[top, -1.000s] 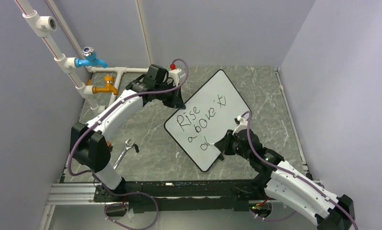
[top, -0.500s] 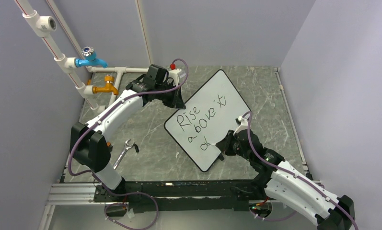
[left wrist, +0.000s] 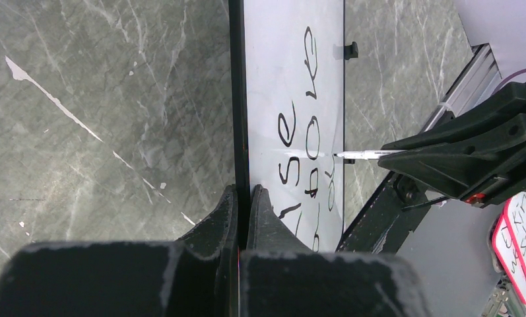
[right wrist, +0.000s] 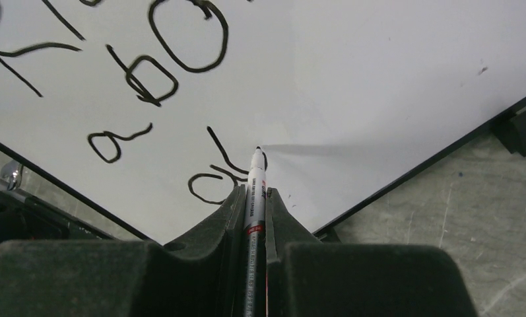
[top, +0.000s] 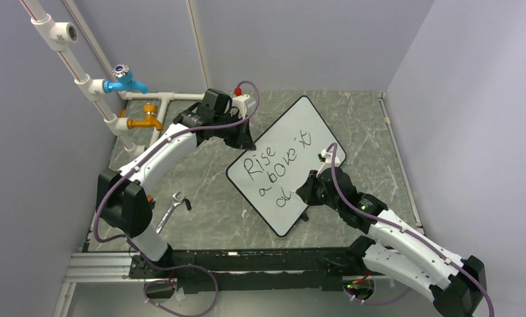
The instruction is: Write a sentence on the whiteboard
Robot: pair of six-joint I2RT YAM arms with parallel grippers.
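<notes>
The whiteboard [top: 307, 120] lies slanted on the marble table, its far-left side held raised by my left gripper. The sentence [top: 273, 168] reads "Rise above it al" in three slanted lines. My left gripper [top: 245, 142] is shut on the board's black rim at its left corner; the left wrist view shows the jaws [left wrist: 243, 193] pinching that rim. My right gripper [top: 307, 193] is shut on a white marker [right wrist: 255, 185]. The marker's tip rests on the board [right wrist: 392, 72] just right of the letters "al" [right wrist: 214, 175]. The marker also shows in the left wrist view [left wrist: 365, 154].
A wrench [top: 169, 208] lies on the table at the near left. White pipes with a blue tap [top: 125, 82] and a yellow tap [top: 146, 122] stand at the far left. A metal rail [top: 247, 261] runs along the near edge. Walls close in three sides.
My right gripper has moved away from the near edge, up along the board, with the marker; its tip now sits beside the "l". The left arm and board have not moved.
</notes>
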